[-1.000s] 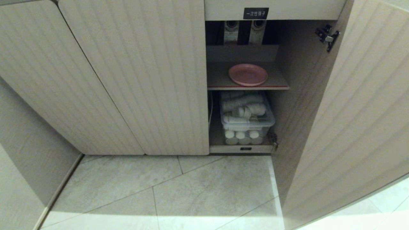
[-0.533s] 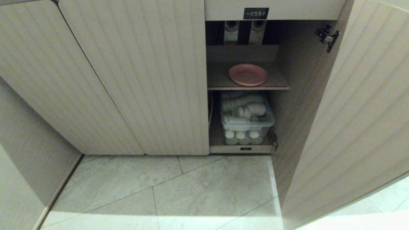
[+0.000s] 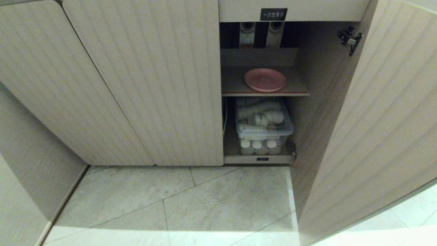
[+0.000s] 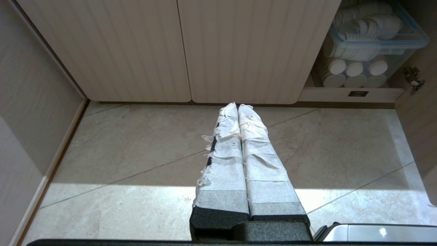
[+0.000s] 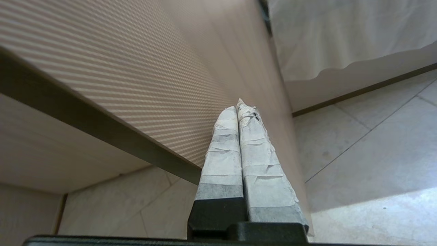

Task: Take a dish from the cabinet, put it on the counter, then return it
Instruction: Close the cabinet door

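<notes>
One pink dish (image 3: 265, 79) on shelf, cabinet (image 3: 143, 82) top cut off

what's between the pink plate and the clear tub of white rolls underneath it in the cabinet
In the head view, only the red-edged shelf separates them: the pink plate rests on it, and the clear tub sits directly below.

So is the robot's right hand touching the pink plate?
Apart. The head view shows the pink plate alone on its shelf; the right wrist view shows the right gripper outside the open door.

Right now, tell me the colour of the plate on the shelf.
Plain pink plate; the head view shows it best.
</notes>
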Tool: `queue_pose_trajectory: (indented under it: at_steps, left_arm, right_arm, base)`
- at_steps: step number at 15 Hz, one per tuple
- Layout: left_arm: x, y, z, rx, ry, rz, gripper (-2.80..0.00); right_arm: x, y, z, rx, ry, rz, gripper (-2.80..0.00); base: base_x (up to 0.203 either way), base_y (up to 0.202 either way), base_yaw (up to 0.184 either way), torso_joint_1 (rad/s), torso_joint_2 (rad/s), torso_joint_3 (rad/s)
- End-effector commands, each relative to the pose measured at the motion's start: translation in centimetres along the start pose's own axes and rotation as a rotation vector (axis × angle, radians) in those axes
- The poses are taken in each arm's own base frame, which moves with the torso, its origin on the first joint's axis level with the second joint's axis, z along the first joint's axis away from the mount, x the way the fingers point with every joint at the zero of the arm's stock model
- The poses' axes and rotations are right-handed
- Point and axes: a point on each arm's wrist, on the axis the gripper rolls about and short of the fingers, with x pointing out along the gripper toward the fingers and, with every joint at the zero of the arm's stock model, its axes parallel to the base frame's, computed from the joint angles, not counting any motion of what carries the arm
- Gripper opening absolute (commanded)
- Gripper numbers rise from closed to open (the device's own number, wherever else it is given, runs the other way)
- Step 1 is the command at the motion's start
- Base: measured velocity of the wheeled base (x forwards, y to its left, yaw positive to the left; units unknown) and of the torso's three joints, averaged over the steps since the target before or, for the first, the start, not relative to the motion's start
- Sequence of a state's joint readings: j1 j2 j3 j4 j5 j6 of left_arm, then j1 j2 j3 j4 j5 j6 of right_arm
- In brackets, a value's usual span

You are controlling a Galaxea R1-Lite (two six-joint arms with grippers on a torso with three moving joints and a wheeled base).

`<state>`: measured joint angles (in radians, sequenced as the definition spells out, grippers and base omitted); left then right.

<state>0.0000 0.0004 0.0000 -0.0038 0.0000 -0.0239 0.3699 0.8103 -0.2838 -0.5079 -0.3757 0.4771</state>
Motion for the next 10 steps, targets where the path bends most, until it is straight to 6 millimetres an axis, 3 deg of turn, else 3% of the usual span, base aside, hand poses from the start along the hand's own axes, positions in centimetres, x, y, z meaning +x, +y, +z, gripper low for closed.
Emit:
queue_pose_trajectory:
  at_steps: [1,10]
  left_arm:
    - [0.0,0.0,0.0,-0.001,-0.001,0.000,-2.80]
    - [0.0,0.0,0.0,-0.001,0.000,0.000,-2.80]
  right_arm:
    - [0.6,0.3,-0.5,-0.008,0.043,0.012,-2.80]
    - [1.6,2.6,-1.4,0.024,0.125,0.156,-2.80]
  base:
    - [0.000,0.000,0.000,0.000,0.00,0.000]
    - [0.000,0.000,0.000,0.000,0.00,0.000]
